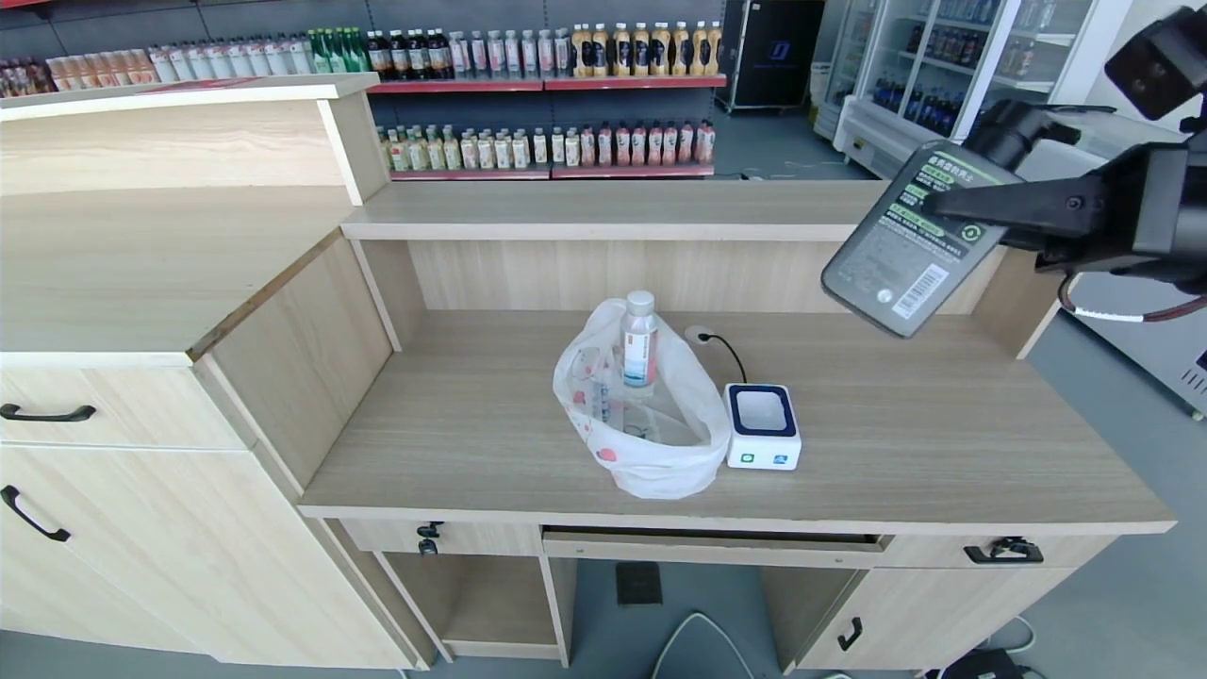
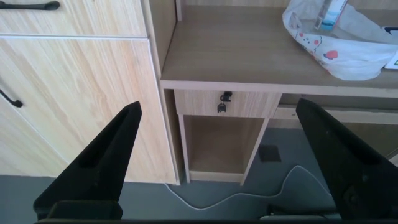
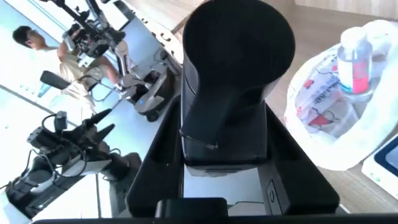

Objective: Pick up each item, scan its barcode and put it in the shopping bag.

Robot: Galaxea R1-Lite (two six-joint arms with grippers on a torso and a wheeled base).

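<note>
My right gripper (image 1: 952, 193) is shut on a dark grey pouch (image 1: 901, 240) with a black cap, held high in the air over the desk's right end; its white barcode label faces up and back. In the right wrist view the pouch (image 3: 236, 81) sits between the fingers, cap end up. A white shopping bag (image 1: 651, 415) stands open mid-desk with a clear bottle (image 1: 639, 339) upright inside. Right beside the bag lies the white, blue-rimmed scanner (image 1: 762, 424). My left gripper (image 2: 219, 104) hangs open and empty above desk height, off the desk's left front corner.
The wooden desk (image 1: 943, 443) has a raised back ledge and a taller counter (image 1: 141, 273) on its left. A cable (image 1: 726, 351) runs from the scanner to the back. Drinks shelves (image 1: 547, 57) and fridges stand behind. A keyed drawer (image 2: 224, 102) sits under the desk edge.
</note>
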